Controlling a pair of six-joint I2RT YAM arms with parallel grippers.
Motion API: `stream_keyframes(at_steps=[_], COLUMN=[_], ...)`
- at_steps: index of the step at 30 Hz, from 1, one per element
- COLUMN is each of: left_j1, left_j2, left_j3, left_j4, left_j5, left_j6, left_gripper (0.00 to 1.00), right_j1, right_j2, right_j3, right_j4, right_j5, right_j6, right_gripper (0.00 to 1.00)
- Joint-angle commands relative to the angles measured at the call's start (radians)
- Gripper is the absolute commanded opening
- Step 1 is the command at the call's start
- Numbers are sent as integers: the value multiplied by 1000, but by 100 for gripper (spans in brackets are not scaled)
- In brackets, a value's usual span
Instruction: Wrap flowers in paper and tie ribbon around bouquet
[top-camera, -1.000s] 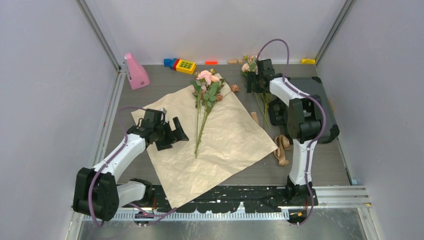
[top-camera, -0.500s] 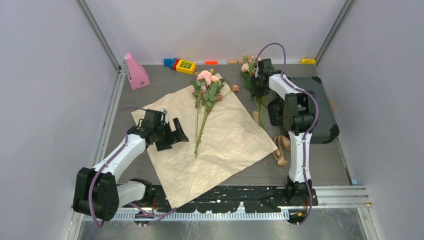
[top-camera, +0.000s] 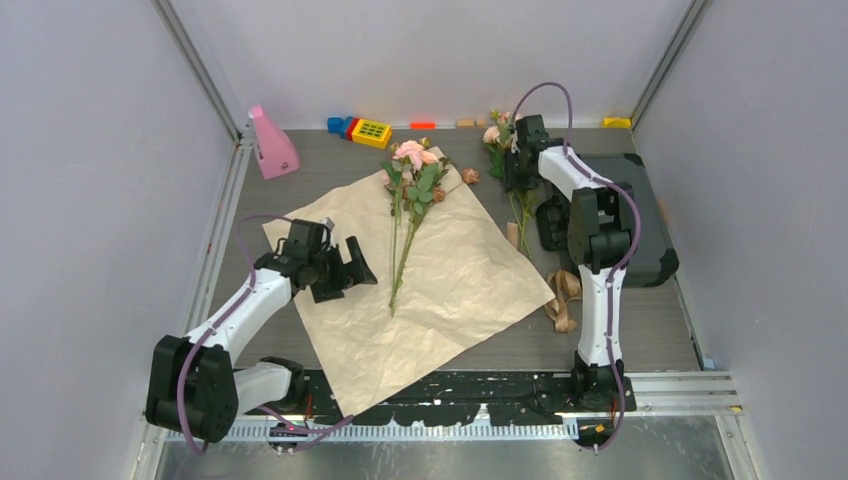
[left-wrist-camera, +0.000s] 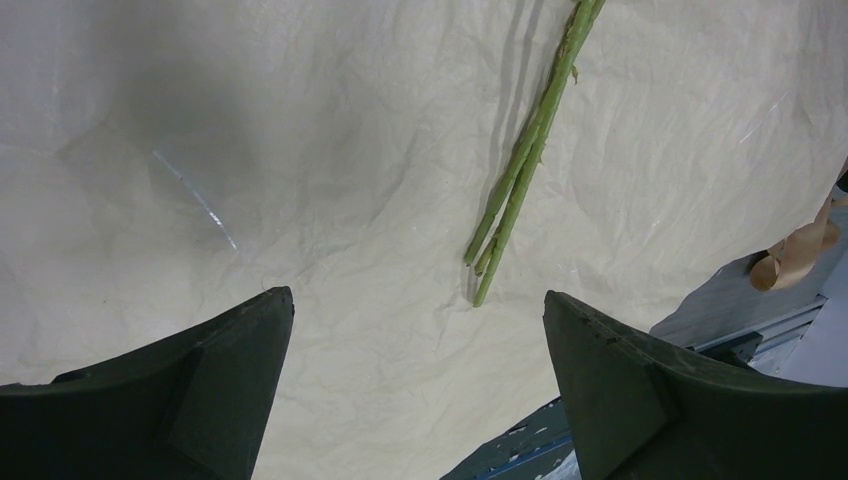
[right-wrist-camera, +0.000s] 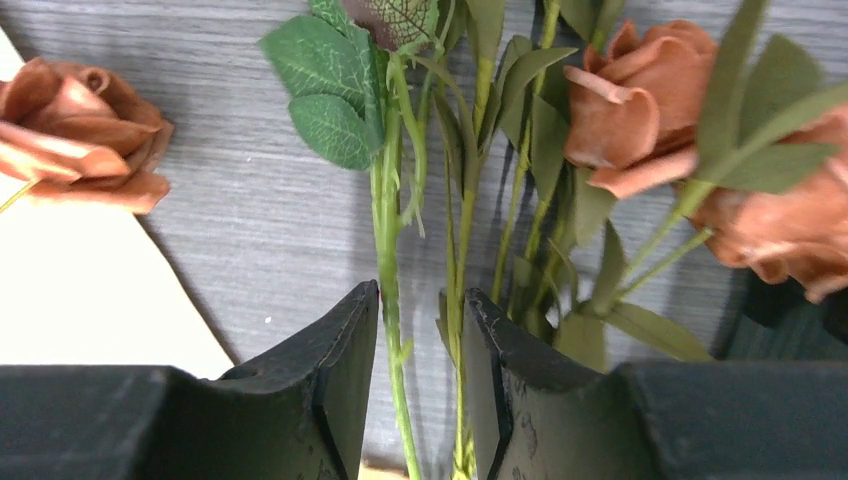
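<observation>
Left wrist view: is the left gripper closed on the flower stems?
No, the left gripper is open above the paper, stems lying untouched.

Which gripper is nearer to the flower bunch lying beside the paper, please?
Right. The right gripper is closing around the flower bunch's stems; the left gripper hangs open above the paper, far off.

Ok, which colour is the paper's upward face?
Pale beige, crinkled all over. The paper shows best in the top external view.

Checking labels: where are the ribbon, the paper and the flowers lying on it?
ribbon (top-camera: 562, 298): top view, looped middle.
paper (top-camera: 470, 290): top view, bare right part.
flowers (top-camera: 415, 157): top view, pink blooms.
</observation>
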Motion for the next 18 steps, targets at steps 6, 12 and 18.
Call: stream_keyframes(at_steps=[6,12,18], left_j1=[0,0,0], left_j2=[-11,-8,-3], left_j3=[-2,-2,-1], left_j4=[28,25,24], left_j5=[2,-4,-9], left_j6=[10,11,13], left_gripper=[100,100,100], right_j1=[22,31,31], right_j2=[-208,-93,12], right_j3=[-44,20,91], right_j4=[49,3,-51], right_j5=[-63,-65,-7], right_j6=[-38,-50,-66], right_gripper=[43,43,42])
